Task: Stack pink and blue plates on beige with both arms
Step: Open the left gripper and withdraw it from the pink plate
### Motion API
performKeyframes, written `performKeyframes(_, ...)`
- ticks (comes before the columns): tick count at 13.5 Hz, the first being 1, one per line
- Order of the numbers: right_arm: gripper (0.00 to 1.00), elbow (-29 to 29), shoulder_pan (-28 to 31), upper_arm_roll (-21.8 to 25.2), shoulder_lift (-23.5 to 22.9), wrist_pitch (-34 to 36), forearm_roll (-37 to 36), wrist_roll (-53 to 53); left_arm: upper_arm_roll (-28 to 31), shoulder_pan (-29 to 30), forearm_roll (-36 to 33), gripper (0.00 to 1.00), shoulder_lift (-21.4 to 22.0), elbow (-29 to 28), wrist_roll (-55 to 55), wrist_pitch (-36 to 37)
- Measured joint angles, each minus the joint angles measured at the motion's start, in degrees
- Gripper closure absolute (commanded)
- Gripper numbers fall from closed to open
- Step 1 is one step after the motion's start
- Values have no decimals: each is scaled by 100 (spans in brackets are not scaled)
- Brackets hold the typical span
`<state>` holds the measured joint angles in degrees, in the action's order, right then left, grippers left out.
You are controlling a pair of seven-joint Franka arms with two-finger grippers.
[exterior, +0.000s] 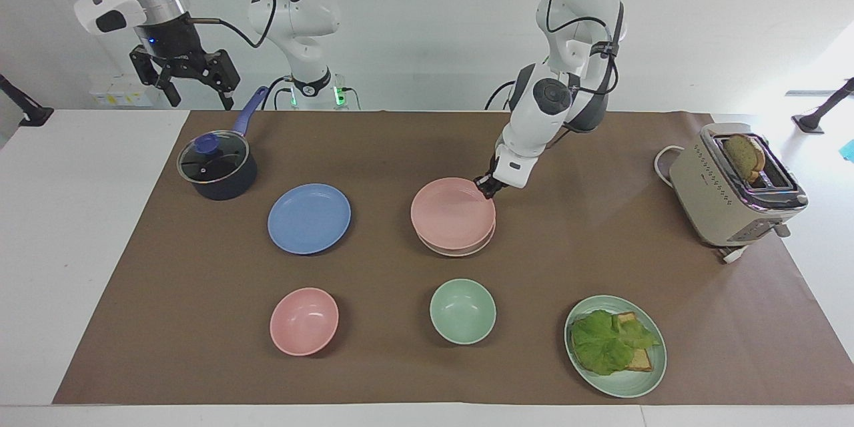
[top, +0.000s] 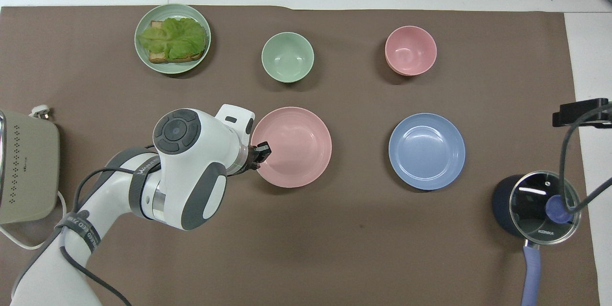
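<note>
The pink plate (exterior: 452, 213) (top: 291, 146) lies right over the beige plate (exterior: 460, 250), of which only a thin rim edge shows under it in the facing view. From overhead the beige plate is covered. I cannot tell whether the two plates touch. My left gripper (exterior: 487, 187) (top: 263, 148) is shut on the pink plate's rim, at the edge toward the robots and the left arm's end. The blue plate (exterior: 309, 218) (top: 426, 150) lies flat beside the stack, toward the right arm's end. My right gripper (exterior: 195, 97) waits open, high up near the pot.
A dark pot with a glass lid (exterior: 217, 167) stands near the right arm's base. A pink bowl (exterior: 303, 320), a green bowl (exterior: 462, 311) and a green plate with toast and lettuce (exterior: 615, 347) lie farther from the robots. A toaster (exterior: 734, 187) stands at the left arm's end.
</note>
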<state>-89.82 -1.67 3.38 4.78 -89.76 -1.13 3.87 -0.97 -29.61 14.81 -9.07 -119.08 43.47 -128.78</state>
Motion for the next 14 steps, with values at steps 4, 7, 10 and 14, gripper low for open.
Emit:
performKeyframes(4,0,0,0,0,0,0,0,0,11,0,0,100,0,-91,0,-14)
performKeyframes(7,0,0,0,0,0,0,0,0,33,0,0,100,0,-128,0,-110)
performKeyframes(10,0,-69,0,0,-11,-73,0,0,41,1,0,0,0,-128,-15,-144)
performKeyframes(14,0,-421,0,-1,-51,-603,0,0,41,1,0,0,0,-127,-40,-165)
